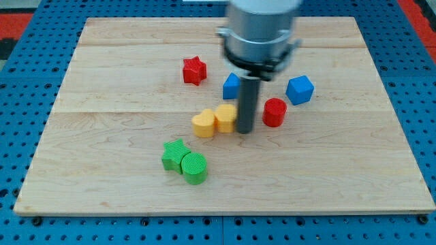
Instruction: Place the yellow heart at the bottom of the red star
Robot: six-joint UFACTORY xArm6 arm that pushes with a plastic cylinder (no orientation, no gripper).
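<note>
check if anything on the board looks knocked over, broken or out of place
Nothing stands out. All blocks sit flat and whole on the wooden board. My tip rests against the right side of the yellow hexagon-like block, which touches the yellow heart. The red star sits apart, above and to their left.

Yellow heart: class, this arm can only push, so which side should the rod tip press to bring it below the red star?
Press the yellow heart's lower right side, pushing toward the view's upper left. The red star sits above it. My tip is now right of the yellow block beside it.
</note>
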